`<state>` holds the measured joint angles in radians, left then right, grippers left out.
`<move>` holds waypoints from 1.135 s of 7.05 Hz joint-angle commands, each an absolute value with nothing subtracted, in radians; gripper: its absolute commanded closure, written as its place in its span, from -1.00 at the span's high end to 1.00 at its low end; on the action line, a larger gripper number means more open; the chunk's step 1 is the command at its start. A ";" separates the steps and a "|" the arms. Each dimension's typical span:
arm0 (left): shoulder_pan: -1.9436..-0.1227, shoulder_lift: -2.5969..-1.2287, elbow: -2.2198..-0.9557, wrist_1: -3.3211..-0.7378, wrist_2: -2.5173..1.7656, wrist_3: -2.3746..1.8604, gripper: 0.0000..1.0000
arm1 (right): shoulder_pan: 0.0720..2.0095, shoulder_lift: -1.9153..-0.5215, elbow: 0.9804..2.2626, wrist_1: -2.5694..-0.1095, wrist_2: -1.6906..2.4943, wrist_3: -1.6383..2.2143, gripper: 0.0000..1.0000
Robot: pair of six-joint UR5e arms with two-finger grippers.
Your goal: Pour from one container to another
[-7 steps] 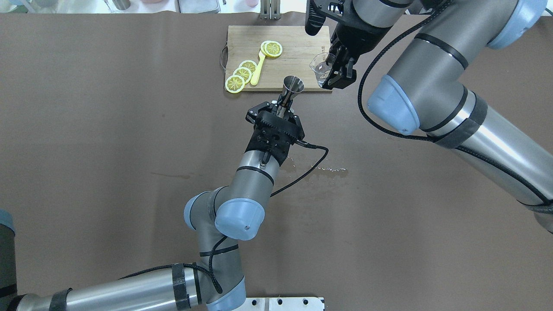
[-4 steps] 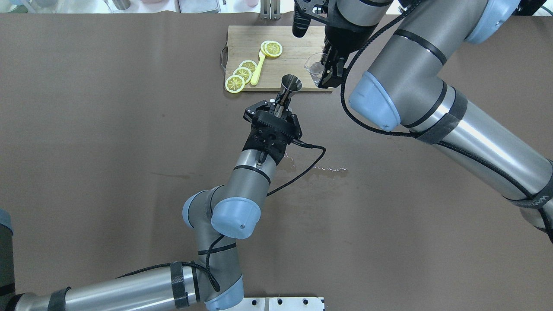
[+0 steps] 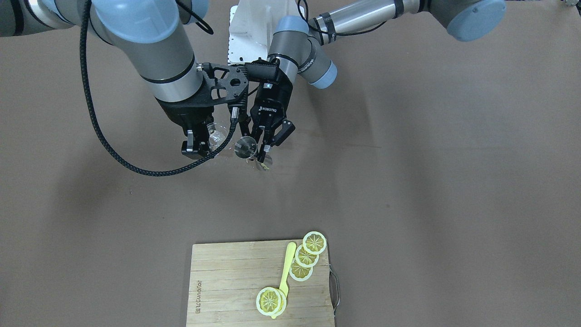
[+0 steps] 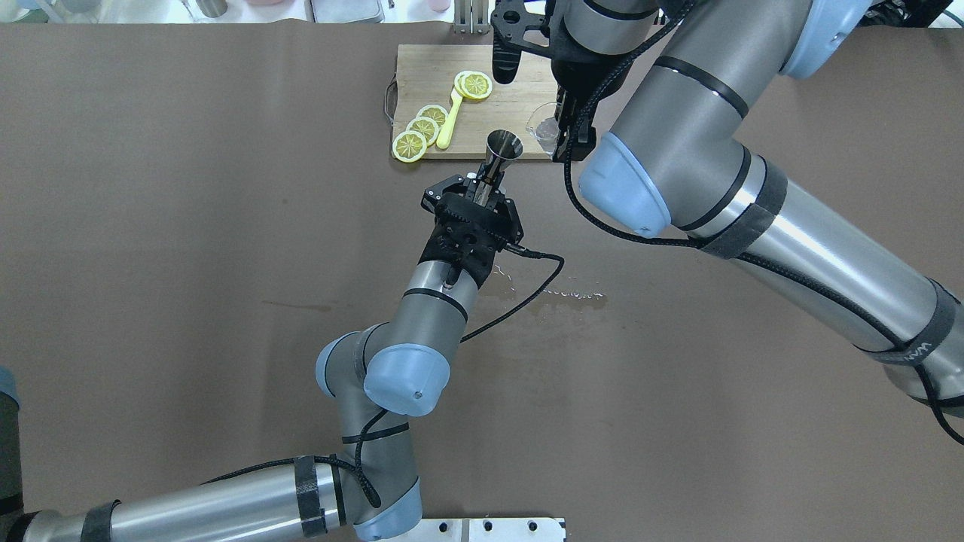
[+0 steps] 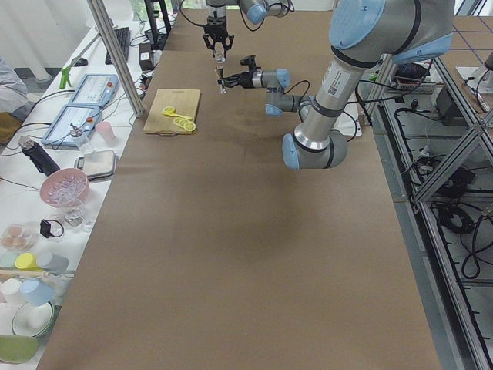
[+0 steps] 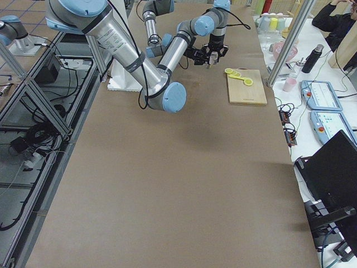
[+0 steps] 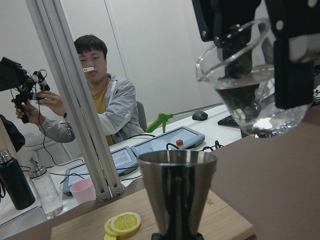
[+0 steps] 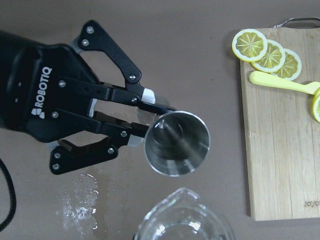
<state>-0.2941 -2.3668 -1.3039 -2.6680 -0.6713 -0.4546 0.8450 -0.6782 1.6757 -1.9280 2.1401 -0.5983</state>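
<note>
A steel jigger [image 4: 503, 146] is held upright over the table, my left gripper [image 4: 482, 190] shut on its lower cone. In the right wrist view its open mouth [image 8: 177, 144] faces up, with the left gripper [image 8: 142, 131] clamped below the rim. My right gripper [image 4: 563, 139] is shut on a clear glass beaker [image 4: 543, 130] with water in it. The beaker [image 7: 255, 95] hangs just beside and above the jigger [image 7: 177, 190], slightly tilted, its spout toward the jigger. From the front, beaker [image 3: 218, 134] and jigger [image 3: 245, 147] are nearly touching.
A wooden cutting board [image 4: 422, 75] at the far side of the table carries lemon slices [image 4: 422, 128] and a yellow spoon [image 4: 449, 120]. Spilled water drops [image 4: 574, 293] lie on the brown table. A person sits beyond the table's end in the left wrist view.
My right arm has carried the beaker leftward, closing on the jigger. My left arm has shifted slightly left and away with the jigger still in its grip.
</note>
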 commanded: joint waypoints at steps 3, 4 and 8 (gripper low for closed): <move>-0.296 -2.358 -1.304 -2.677 -0.672 -0.454 -1.00 | 0.842 -0.560 1.560 -2.034 2.089 -0.725 -1.00; -0.296 -2.355 -1.304 -2.680 -0.670 -0.454 -1.00 | 0.842 -0.543 1.548 -2.074 2.062 -0.774 -1.00; -0.296 -2.339 -1.304 -2.701 -0.672 -0.454 -1.00 | 0.839 -0.457 1.439 -2.143 2.016 -0.847 -1.00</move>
